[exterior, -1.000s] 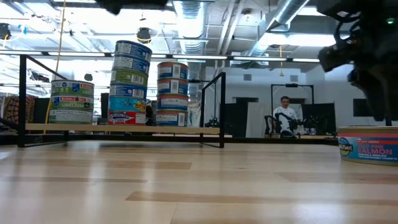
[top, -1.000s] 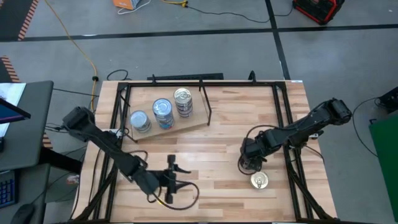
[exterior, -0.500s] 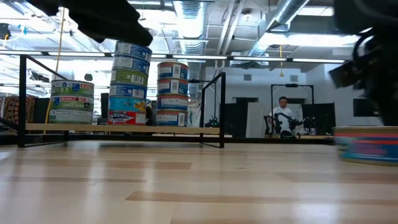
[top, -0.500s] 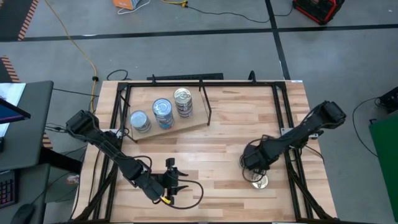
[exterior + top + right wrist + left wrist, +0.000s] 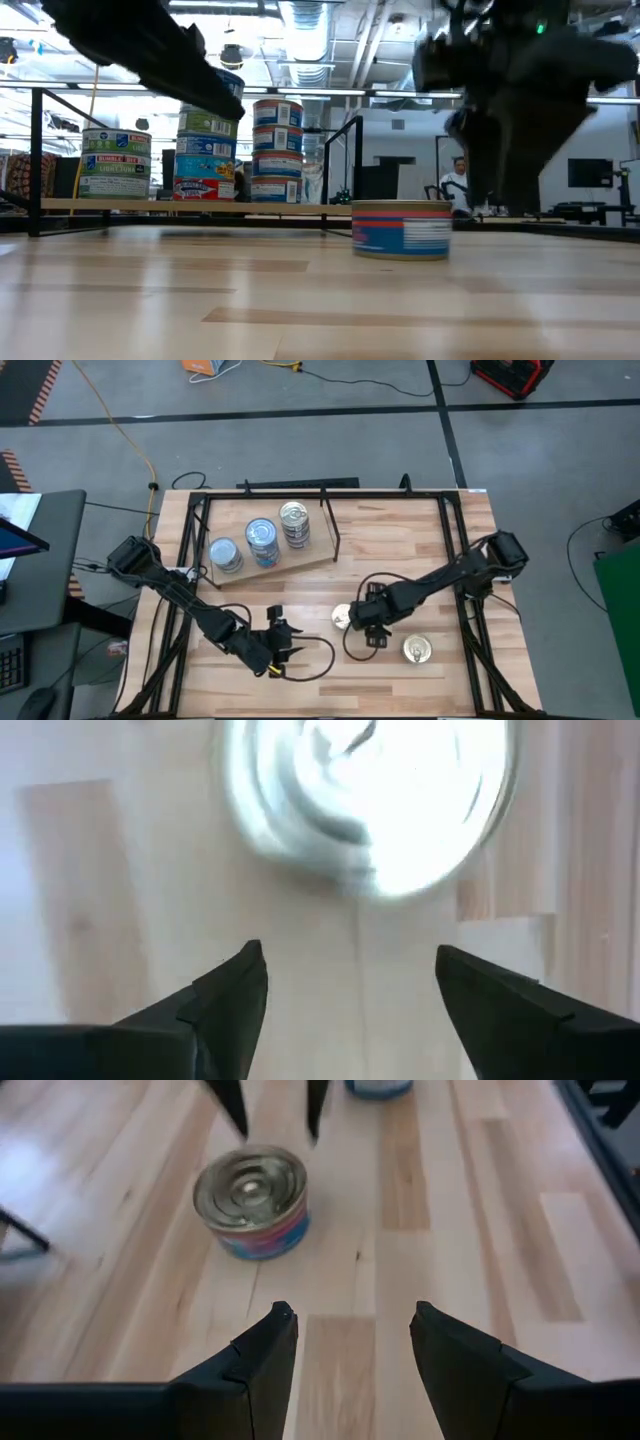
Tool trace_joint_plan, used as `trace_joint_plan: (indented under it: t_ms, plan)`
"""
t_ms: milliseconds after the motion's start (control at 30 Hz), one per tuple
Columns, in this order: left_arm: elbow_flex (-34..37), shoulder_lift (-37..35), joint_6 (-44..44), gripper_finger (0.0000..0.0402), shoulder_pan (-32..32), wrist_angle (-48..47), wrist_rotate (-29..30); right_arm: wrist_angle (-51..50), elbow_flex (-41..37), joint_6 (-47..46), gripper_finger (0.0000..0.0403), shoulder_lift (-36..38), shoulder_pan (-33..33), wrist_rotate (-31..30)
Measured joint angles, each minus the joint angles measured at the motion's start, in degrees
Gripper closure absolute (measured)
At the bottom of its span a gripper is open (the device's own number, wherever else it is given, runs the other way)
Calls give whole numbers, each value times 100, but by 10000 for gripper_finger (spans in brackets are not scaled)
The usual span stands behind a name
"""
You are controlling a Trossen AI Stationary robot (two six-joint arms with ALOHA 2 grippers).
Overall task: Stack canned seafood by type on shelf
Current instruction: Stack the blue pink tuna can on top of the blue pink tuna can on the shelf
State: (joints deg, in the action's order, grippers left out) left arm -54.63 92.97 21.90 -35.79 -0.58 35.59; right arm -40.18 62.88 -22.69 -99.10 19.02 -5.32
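High view: three stacks of tins standing in a row on the plywood shelf at the far left part of the table, with a black rod frame at the shelf's right end. Two loose tins on the table's near half: one just left of the right tool, another with a gold lid nearer the front edge, apart from that tool. Left tool low over the near-centre boards, pointing right toward the loose tin, well short of it.

Low view: stacks on the shelf at the left, the shortest stack outermost, a taller one partly behind a dark arm, a third beside it. A single tin sitting flat on the table in the middle, dark arm bulk above and to the right of it. A person far back in the room.

Left wrist view: left tool with fingers about half open, nothing between them. Silver-lidded tin with a blue and pink label ahead on the boards, two dark fingertips of the other arm just beyond it, and part of another tin farther off.

Right wrist view: right tool wide apart, empty, hovering close over a bright, blurred tin lid.
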Motion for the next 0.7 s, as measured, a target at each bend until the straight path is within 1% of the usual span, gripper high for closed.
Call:
trace_joint_plan:
  t_ms: [67,133,200,267,300,400,600,700]
  plan:
    - [0,0,177,212,2,-201,-54,-81,118,8,92,90,62,-32]
    - [2,0,343,212,2,-346,-42,157,123,44,92,231,159,-277]
    - [6,2,462,212,15,-404,121,751,48,197,92,352,306,-711]
    - [7,53,539,212,22,-357,358,1588,-193,397,92,399,448,-1206]
    - [11,86,550,212,24,-331,470,1996,-332,498,92,398,507,-1347]
    - [26,94,533,212,59,-351,623,2765,-671,605,92,386,548,-1396]
    - [24,90,218,212,227,-51,614,2940,-1060,353,92,388,364,-1530]
    - [24,90,198,212,375,-42,412,3027,-1247,244,94,394,313,-1596]
